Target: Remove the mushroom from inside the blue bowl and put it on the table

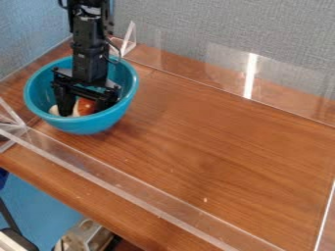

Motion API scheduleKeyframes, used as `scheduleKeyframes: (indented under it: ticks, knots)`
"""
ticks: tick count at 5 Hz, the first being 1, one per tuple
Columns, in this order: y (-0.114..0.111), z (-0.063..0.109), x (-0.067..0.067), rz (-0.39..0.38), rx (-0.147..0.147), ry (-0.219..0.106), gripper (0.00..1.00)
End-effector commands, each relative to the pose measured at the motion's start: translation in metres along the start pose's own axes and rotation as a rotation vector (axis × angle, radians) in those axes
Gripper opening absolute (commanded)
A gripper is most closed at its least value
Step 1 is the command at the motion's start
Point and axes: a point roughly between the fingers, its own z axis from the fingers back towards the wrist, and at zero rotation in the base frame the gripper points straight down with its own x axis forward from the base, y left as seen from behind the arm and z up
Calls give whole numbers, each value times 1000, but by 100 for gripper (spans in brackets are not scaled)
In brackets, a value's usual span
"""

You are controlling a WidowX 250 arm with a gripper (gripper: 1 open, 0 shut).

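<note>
Could knock the mushroom (86, 107) against the blue bowl (81, 125), upper left, if the released pincer (84, 102) closes off-centre

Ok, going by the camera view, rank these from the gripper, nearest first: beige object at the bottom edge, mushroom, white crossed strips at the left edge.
1. Mushroom: in the blue bowl, right at the gripper.
2. White crossed strips: just outside the bowl, picture left.
3. Beige object: bottom of the picture, beyond the table's near edge.
</note>
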Motion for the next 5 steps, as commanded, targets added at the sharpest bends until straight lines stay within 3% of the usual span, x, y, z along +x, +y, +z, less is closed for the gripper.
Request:
scheduleKeyframes:
  ticks: [1, 5]
  knots:
    - [7, 6, 3, 17, 6, -27, 100]
    - [3, -1, 7, 5, -1, -7, 100]
